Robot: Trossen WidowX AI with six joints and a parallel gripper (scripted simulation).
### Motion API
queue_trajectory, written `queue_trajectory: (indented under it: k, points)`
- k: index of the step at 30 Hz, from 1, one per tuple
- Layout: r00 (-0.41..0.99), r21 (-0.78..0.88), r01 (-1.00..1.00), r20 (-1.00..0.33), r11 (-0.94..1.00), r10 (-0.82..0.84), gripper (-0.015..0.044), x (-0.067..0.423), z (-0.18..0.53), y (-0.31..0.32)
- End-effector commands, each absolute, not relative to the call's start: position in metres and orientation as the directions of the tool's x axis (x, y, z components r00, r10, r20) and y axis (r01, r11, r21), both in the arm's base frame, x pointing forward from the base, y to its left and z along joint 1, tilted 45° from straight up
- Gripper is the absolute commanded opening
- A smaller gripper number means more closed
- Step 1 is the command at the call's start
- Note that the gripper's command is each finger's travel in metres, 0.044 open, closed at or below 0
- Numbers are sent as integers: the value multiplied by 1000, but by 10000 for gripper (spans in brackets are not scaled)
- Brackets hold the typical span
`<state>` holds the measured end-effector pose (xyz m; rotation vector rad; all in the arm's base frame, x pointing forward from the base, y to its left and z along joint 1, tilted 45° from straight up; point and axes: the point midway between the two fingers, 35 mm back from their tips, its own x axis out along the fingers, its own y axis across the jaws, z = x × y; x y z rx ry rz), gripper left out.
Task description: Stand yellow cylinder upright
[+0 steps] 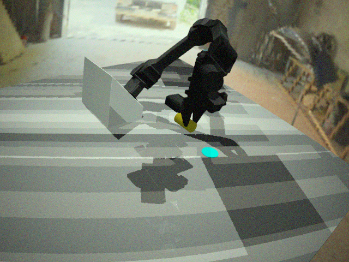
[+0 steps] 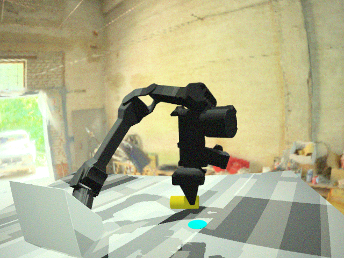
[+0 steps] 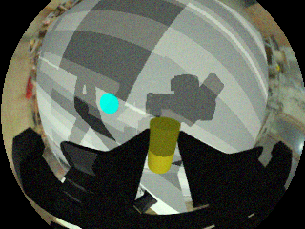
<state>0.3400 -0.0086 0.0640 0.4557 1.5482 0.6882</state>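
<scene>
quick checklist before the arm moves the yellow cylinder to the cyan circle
1. Grip: gripper shut on the yellow cylinder - ok.
2. Cylinder lifted off the table - ok, its shadow lies apart in the top view.
3. Cylinder upright - not ok, it hangs horizontal.
4. Cylinder over the cyan circle - not ok, the circle lies off to one side.
5. Circle unobstructed - ok, nothing rests on it.
6. Grip centred along the cylinder - cannot tell.
</scene>
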Motion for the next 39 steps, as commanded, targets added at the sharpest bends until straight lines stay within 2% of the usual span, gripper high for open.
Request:
queue_trajectory:
  k: [1,39]
  points:
    - [-102,669,-77,-743,739,662,105,341,74,2]
    - [-115,653,240,-715,718,689,105,325,157,87]
